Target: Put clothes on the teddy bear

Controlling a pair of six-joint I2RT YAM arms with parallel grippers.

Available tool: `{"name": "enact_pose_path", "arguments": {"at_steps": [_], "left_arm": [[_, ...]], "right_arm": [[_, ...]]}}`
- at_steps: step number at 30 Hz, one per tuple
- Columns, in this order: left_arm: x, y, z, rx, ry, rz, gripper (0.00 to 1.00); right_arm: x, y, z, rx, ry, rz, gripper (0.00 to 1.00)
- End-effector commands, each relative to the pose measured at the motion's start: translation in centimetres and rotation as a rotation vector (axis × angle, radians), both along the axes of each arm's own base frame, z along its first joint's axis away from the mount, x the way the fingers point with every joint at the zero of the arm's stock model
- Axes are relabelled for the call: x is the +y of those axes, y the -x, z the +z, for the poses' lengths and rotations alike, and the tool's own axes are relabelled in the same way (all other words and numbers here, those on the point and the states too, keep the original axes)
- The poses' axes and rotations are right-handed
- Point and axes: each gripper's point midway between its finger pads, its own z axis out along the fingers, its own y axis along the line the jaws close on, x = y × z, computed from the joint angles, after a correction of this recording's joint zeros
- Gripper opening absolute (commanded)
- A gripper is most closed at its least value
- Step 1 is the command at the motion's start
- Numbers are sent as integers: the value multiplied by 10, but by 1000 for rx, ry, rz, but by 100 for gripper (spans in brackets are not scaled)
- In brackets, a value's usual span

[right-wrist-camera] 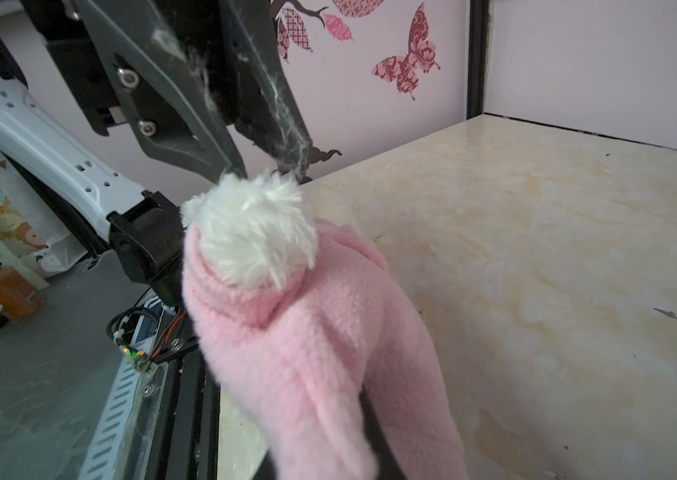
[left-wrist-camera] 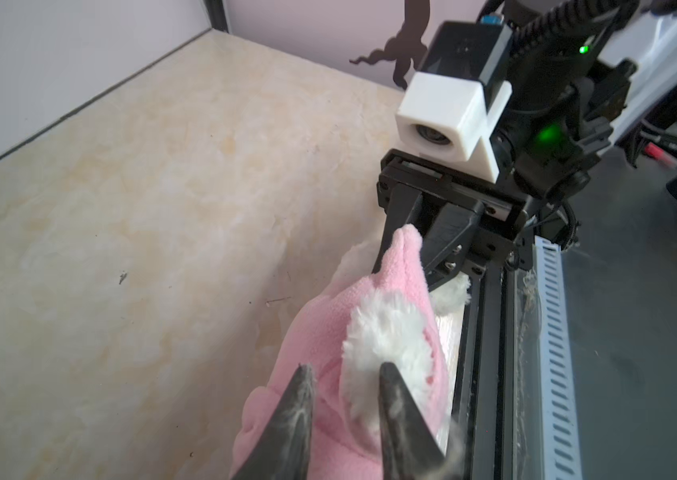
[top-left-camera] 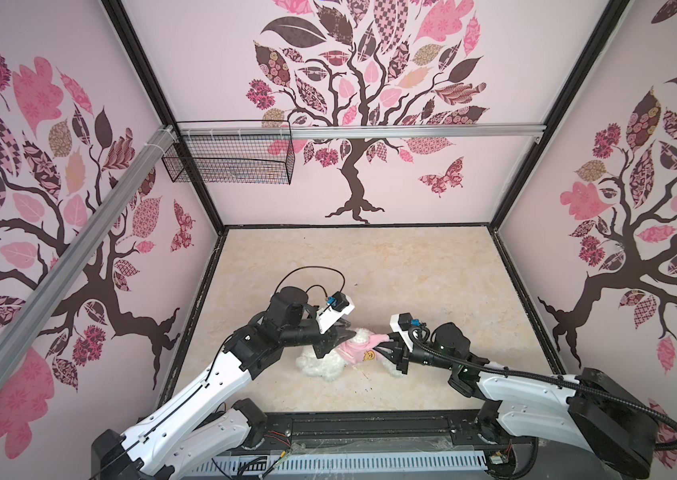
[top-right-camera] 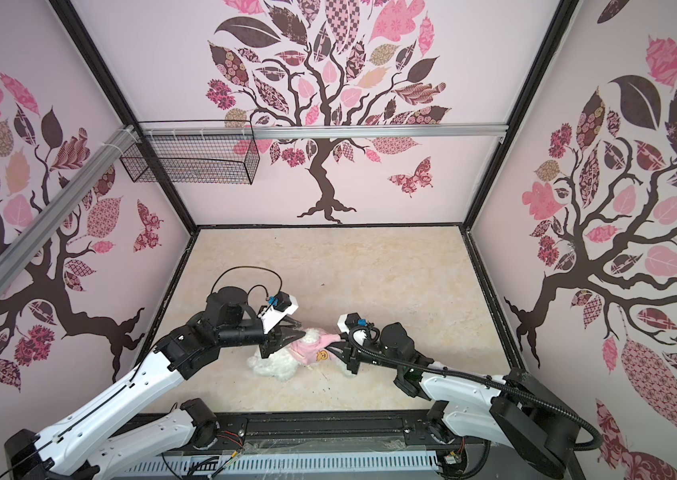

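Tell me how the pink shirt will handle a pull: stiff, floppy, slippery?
Probably floppy and stretchy: the pink shirt draws into a peak where the right gripper pinches it. Likely grippy: the fleece looks fuzzy. A tug may drag the teddy bear inside along.

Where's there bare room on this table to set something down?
Free: the table half nearest the back wall, and a narrow strip between teddy bear and front rail. Crowded: the middle, where left gripper and right gripper meet at the pink shirt.

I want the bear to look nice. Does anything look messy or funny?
Yes: white fluff strands cling to the fingers of the left claw, likely shed from the teddy bear. The pink shirt sits bunched, only partly on.
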Motion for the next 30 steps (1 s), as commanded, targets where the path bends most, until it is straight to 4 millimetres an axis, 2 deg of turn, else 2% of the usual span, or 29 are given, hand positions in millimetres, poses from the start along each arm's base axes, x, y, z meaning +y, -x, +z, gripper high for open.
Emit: {"name": "enact_pose_path", "arguments": {"at_steps": [1, 4, 9, 12, 25, 28, 30], "left_arm": [[4, -2, -3, -63, -111, -43, 34], [-3, 3, 4, -55, -95, -84, 39], [-17, 11, 29, -29, 49, -120, 47], [-23, 13, 36, 0, 112, -126, 51], [-37, 21, 1, 84, -40, -186, 51], [-38, 18, -5, 95, -67, -182, 44], [-39, 16, -3, 85, -66, -173, 35]], "right_arm": [[7, 4, 32, -98, -44, 60, 6], [7, 4, 29, -94, -37, 57, 6], [6, 3, 24, -84, -29, 51, 6], [6, 3, 25, -83, -31, 49, 6], [6, 2, 24, -78, -28, 41, 6], [6, 1, 24, -76, -26, 37, 6], [5, 0, 21, -74, -18, 30, 6]]}}
